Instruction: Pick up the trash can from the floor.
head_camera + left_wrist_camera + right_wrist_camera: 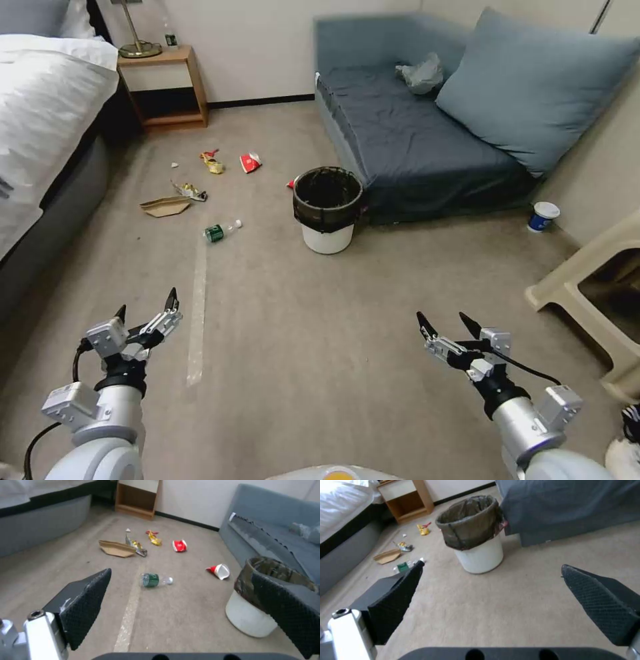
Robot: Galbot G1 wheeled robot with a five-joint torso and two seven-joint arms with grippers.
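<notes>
Both grippers spread wide, left gripper and right gripper hover above floor; trash can upright beside sofa, well apart.

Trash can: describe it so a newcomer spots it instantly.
Start at the low blue-grey fabric sofa against the far wall. On the beige carpet floor at the sofa's front left corner stands the small round white plastic trash can, upright. Its black bag liner folded over the rim sets it apart from the blue-and-white paper cup and the scattered litter.
</notes>
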